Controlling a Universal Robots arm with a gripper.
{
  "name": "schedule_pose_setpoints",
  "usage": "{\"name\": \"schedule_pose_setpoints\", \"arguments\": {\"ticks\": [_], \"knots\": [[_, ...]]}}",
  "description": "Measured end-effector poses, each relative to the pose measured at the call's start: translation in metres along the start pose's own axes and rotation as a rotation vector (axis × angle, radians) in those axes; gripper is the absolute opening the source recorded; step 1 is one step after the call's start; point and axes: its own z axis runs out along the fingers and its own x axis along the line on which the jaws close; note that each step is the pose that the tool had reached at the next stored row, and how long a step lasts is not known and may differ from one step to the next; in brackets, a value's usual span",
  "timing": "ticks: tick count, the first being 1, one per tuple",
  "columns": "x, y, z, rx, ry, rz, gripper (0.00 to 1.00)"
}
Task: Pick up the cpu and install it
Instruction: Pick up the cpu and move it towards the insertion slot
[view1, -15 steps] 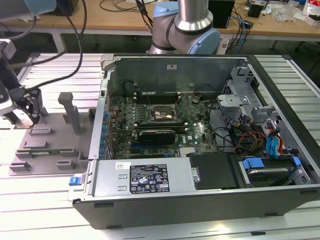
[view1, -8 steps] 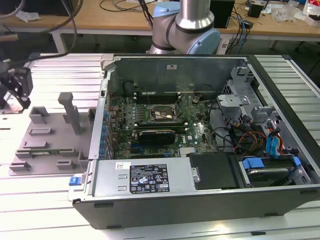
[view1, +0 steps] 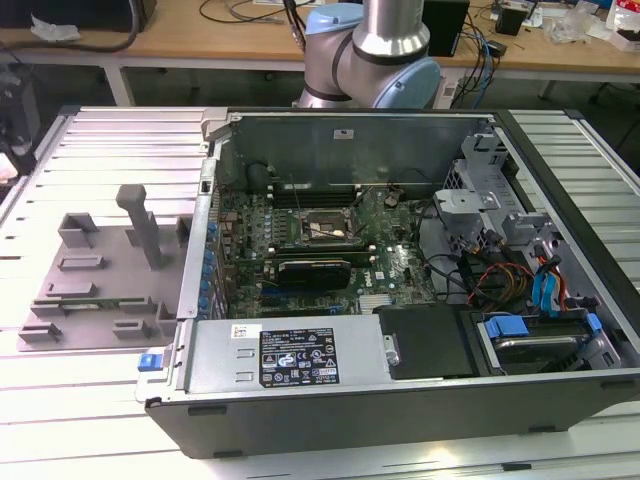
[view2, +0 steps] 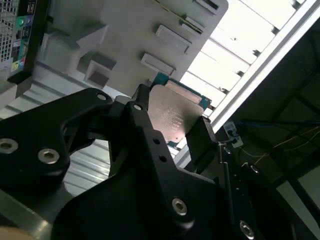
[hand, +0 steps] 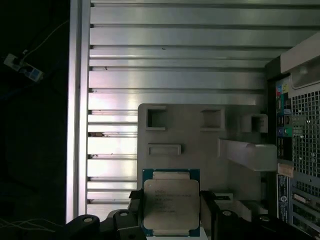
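Tool (hand: 171, 212) clamped on the cpu (hand: 171, 202): black fingers (hand: 206, 207) press its two opposite edges, silver-grey lid facing the first wrist view, thin green rim showing around it. In the second wrist view the same grip is seen at a slant, with the tool (view2: 172, 120) closed on the cpu (view2: 175, 112), one finger (view2: 200, 137) against its edge and the lid catching light.

Beyond the chip and apart from it lies the grey fixture tray (hand: 190, 130), with raised blocks and shallow rectangular pockets; the second wrist view shows its moulded steps too (view2: 135, 20). The tray sits on the slatted aluminium bench (hand: 175, 50).

Just beside the tray stands the open computer case (hand: 300, 150), its perforated rear panel and ports in sight.

In the exterior view the fixture tray (view1: 100, 290) lies on the bench (view1: 100, 420) at the exterior view's left, close against the computer case (view1: 400, 410). The case lies on its side, cover off. A power supply (view1: 290, 355) runs along the near edge. Behind it is the green motherboard (view1: 385, 265), with the square socket (view1: 320, 228) near its middle. Cables and blue-tabbed drive bays (view1: 540, 335) are on the exterior view's right.

Farthest back, the arm (view1: 380, 50) rises behind the case.
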Motion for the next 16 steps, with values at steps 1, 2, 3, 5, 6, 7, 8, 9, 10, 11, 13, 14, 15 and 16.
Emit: {"name": "schedule_pose_setpoints", "arguments": {"ticks": [1, 2, 3, 5, 6, 7, 8, 9, 10, 11, 13, 14, 15, 16], "knots": [[0.0001, 0.0006, -0.0071, 0.0001, -0.0003, 0.000, 0.54], [0.0000, 0.0009, -0.0109, 0.0001, -0.0003, 0.000, 0.54], [-0.0001, 0.0011, -0.0147, 0.0001, -0.0005, 0.000, 0.54], [-0.0001, 0.0019, -0.0316, 0.0001, -0.0006, 0.000, 0.54], [-0.0001, 0.0021, -0.0357, 0.0002, -0.0006, 0.000, 0.54], [-0.0001, 0.0023, -0.0402, 0.0002, -0.0006, 0.000, 0.54], [-0.0001, 0.0026, -0.0477, 0.0001, -0.0006, 0.000, 0.54], [0.0000, 0.0027, -0.0507, 0.0000, -0.0009, 0.000, 0.54], [0.0000, 0.0027, -0.0508, 0.0001, -0.0014, 0.000, 0.54], [0.0000, 0.0027, -0.0509, 0.0002, -0.0013, 0.000, 0.54], [0.0000, 0.0027, -0.0509, 0.0002, -0.0012, 0.000, 0.54], [0.0000, 0.0027, -0.0509, 0.0002, -0.0013, 0.000, 0.54], [0.0000, 0.0027, -0.0509, 0.0002, -0.0013, 0.000, 0.54], [0.0000, 0.0027, -0.0510, 0.0001, -0.0014, 0.000, 0.54]]}}
